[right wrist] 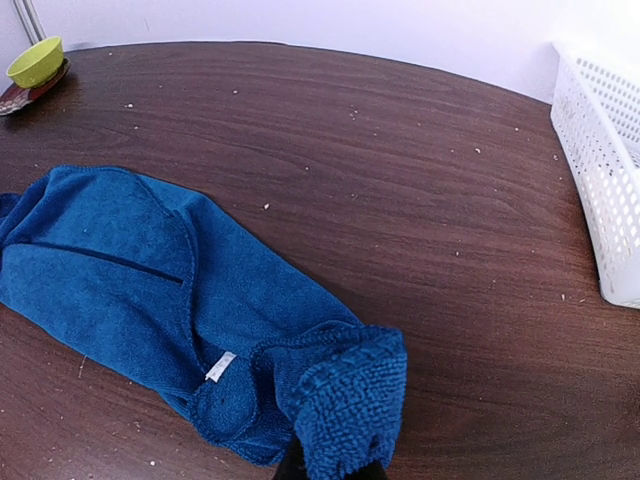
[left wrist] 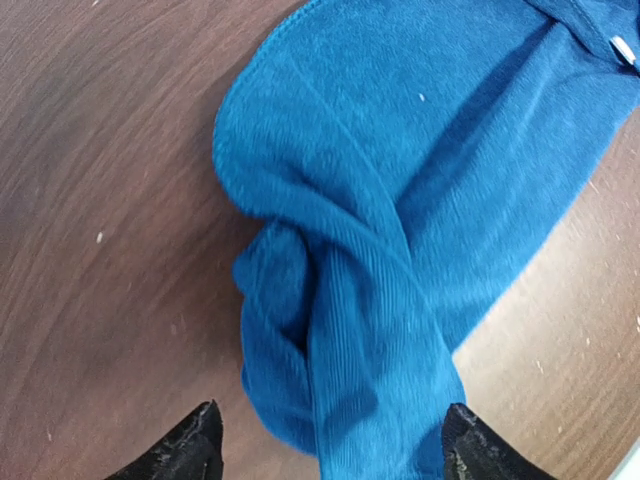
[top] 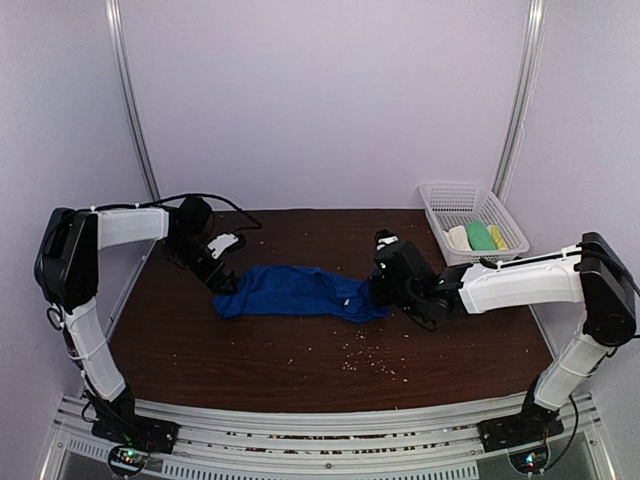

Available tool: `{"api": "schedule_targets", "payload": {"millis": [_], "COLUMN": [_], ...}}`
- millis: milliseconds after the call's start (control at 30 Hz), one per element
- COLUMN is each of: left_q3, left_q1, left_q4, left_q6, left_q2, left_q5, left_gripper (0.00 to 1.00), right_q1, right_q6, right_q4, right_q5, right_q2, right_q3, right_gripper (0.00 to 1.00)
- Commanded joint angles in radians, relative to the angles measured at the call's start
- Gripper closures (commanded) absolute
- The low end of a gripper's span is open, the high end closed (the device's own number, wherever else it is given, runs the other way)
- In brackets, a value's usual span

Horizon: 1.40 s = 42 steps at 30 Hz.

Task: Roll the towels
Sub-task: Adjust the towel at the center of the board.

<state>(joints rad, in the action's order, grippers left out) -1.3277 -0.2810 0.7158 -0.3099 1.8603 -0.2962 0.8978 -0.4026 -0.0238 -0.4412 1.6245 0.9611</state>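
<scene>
Across the middle of the dark wooden table [top: 300, 350] lies the blue towel [top: 295, 292] [left wrist: 400, 200] [right wrist: 150, 270], spread in a loose, rumpled strip. Its long axis runs left to right, roughly parallel to the table's near edge, one end toward each arm.

Left end: bunched into thick folds and narrowed, as the left wrist view shows. The left gripper [top: 215, 272] [left wrist: 330, 445] stands over this end with its two dark fingers [left wrist: 190, 445] spread wide, one on bare wood to one side of the folds and the other at the cloth's opposite edge. Nothing is clamped between them.

Right end: a corner is doubled over and raised off the wood, pinched between the closed fingers of the right gripper [top: 380, 292] [right wrist: 330, 468]. A small white label [right wrist: 220, 366] [top: 347, 303] sits on the cloth just beside this corner.

Surroundings: a white mesh basket [top: 470, 200] [right wrist: 600, 170] stands at the far right of the table, well apart from the towel, holding cream, green and yellow items that cannot be identified. A green bowl [right wrist: 35, 62] shows at the far left in the right wrist view. Pale specks [top: 365, 358] are scattered on the wood near the towel's right end.
</scene>
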Motion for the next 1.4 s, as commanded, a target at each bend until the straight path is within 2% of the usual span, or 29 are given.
{"api": "schedule_targets", "payload": {"millis": [0, 233, 567, 800, 1000, 1067, 1167, 1367], "left_q3": [0.051, 0.106, 0.097, 0.114, 0.118, 0.119, 0.113, 0.062], "left_q1": [0.024, 0.044, 0.057, 0.058, 0.06, 0.061, 0.061, 0.074], "left_q4": [0.03, 0.024, 0.036, 0.038, 0.022, 0.025, 0.041, 0.11], "left_q6": [-0.037, -0.046, -0.056, -0.056, -0.048, -0.051, -0.066, -0.096], "left_q2": [-0.068, -0.058, -0.032, -0.022, -0.028, -0.026, -0.02, -0.01], "left_q5": [-0.023, -0.015, -0.08, -0.062, -0.031, -0.045, -0.079, -0.152], "left_gripper": [0.26, 0.35, 0.66, 0.73, 0.74, 0.82, 0.99, 1.0], "right_q1": [0.008, 0.014, 0.019, 0.019, 0.02, 0.021, 0.021, 0.022], "right_q6": [0.005, 0.008, 0.014, 0.016, 0.017, 0.018, 0.018, 0.018], "right_q4": [0.024, 0.024, 0.028, 0.032, 0.034, 0.036, 0.036, 0.029], "right_q5": [0.013, 0.015, 0.013, 0.019, 0.022, 0.021, 0.023, 0.018], "right_q2": [0.017, 0.017, 0.023, 0.016, 0.006, 0.006, 0.008, 0.007], "right_q3": [-0.014, -0.01, -0.012, -0.012, -0.018, -0.018, -0.017, -0.012], "right_gripper": [1.0, 1.0, 1.0, 1.0, 1.0, 1.0, 1.0, 1.0]}}
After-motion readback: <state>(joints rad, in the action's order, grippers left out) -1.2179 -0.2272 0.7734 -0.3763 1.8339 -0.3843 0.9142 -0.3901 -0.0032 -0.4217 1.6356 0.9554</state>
